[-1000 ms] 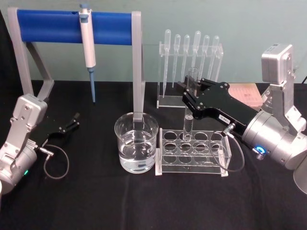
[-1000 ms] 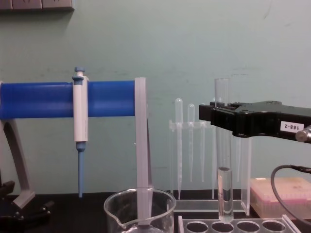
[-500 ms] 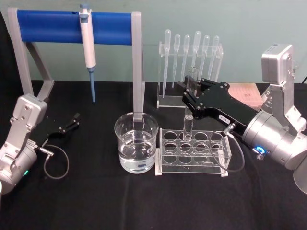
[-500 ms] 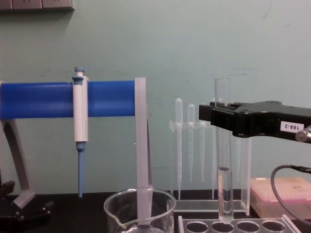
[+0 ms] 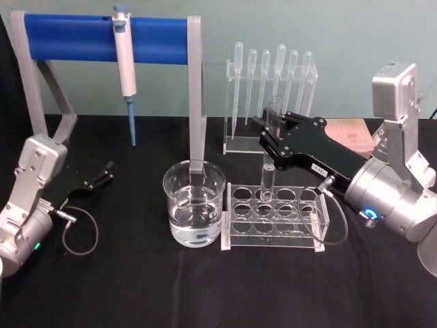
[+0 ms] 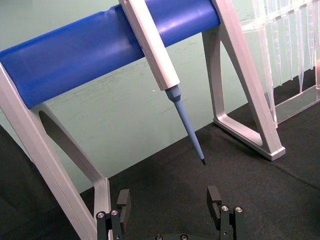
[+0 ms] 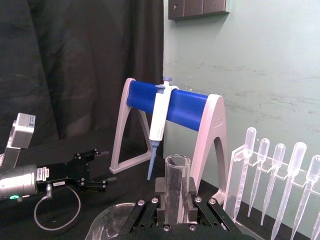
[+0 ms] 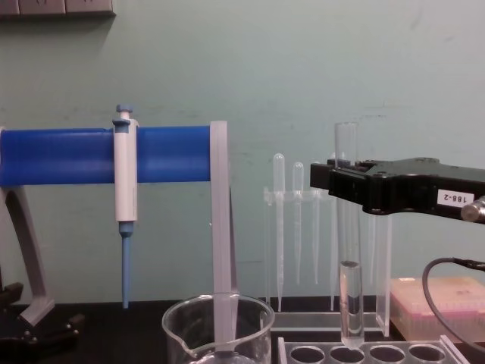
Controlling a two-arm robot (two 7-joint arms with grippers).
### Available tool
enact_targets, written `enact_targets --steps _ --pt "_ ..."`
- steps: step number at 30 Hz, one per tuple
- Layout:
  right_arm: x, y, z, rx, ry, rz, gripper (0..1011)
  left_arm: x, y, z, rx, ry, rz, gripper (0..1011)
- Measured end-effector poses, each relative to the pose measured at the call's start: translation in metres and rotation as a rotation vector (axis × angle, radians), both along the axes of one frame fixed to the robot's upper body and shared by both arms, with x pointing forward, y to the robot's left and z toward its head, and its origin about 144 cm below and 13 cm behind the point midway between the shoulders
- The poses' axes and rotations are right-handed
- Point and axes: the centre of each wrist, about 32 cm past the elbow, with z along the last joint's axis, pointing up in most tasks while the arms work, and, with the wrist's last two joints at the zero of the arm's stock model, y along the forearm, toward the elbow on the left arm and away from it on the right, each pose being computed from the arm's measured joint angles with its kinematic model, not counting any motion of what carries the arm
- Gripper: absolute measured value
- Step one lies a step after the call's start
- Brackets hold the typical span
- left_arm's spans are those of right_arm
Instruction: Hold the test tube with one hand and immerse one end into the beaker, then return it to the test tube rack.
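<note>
**Right hand holds the glass tube over the rack**

The black right hand comes in from 3 o'clock. It is clenched on the glass tube, gripping it near the top. The tube stands straight up. Its open end pokes out above the fingers. Its round end hangs right at a hole in the back row of the rack. I cannot tell if it is a bit inside the hole or just above it.

The big glass cup has water in it. It sits just beside the rack, at the rack's 9 o'clock. The tube is not in the cup.

A row of droppers hangs at 12 o'clock from the rack. A white and blue tool hangs on the blue bar at the cup's 11 o'clock.

The left hand hangs low over the black table, well apart from the cup at its 9 o'clock. Its two fingers are spread wide and hold nothing.
</note>
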Motion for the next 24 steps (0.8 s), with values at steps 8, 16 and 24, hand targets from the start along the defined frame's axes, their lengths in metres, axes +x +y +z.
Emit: enact_targets --steps 8,16,24 --pt "0.0000 0.0000 0.0000 0.000 0.000 0.000 224 0.0000 0.0000 0.0000 0.000 0.000 0.000 1000" --pt "0.0000 0.0000 0.0000 0.000 0.000 0.000 225 0.0000 0.0000 0.0000 0.000 0.000 0.000 1000" --pt "0.0000 0.0000 0.0000 0.000 0.000 0.000 224 0.0000 0.0000 0.0000 0.000 0.000 0.000 1000"
